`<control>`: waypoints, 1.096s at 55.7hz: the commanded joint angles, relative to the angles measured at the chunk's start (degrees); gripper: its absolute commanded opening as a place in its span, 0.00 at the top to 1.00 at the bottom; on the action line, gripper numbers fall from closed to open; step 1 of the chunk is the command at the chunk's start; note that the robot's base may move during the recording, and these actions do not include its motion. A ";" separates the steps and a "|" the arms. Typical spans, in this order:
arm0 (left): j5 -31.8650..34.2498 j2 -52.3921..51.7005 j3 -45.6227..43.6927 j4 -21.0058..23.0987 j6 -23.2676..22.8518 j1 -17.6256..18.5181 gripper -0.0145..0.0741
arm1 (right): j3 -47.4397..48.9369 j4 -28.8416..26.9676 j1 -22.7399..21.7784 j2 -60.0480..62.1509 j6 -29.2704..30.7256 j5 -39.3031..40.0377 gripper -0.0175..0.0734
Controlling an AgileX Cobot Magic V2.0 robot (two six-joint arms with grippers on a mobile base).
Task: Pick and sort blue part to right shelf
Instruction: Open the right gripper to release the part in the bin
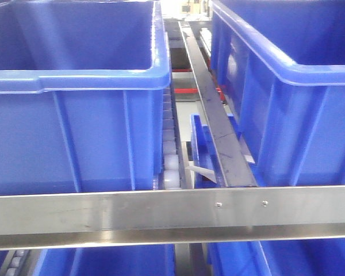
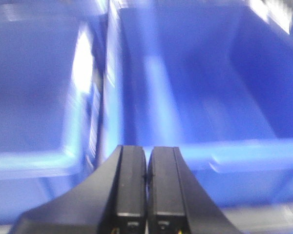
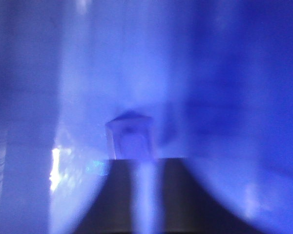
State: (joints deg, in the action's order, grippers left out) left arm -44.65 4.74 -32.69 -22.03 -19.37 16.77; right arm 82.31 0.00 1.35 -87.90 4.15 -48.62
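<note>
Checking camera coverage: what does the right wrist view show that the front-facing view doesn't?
Right wrist only: the right hand closed on a small blue part, blurred, against blue plastic. Front-facing only: the steel rack rail, white rollers and two deep blue bins from outside; no arm or part visible. Both: blue bin plastic.

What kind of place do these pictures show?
Probably a factory or warehouse storage area. Large blue plastic bins sit on a steel-framed rack with white roller rails, which looks like a flow rack for parts.

Two upper blue bins (image 1: 75, 115), one steel rail (image 1: 161, 215)
</note>
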 commanded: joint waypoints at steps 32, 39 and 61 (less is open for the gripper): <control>3.48 -6.17 -0.39 5.13 8.90 0.28 0.70 | -42.54 -1.96 -0.19 52.84 0.69 22.55 0.77; 3.48 -6.17 -0.02 4.67 8.90 0.28 0.70 | -48.78 -1.96 -0.19 64.46 0.69 23.00 0.77; 3.35 -6.17 0.31 4.32 8.90 0.28 0.70 | -56.22 -1.91 -0.19 78.38 0.69 24.04 0.77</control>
State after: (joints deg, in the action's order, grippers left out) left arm -46.18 -0.22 -31.02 -16.89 -10.43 16.77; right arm 24.65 -1.78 1.35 -8.90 4.32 -30.38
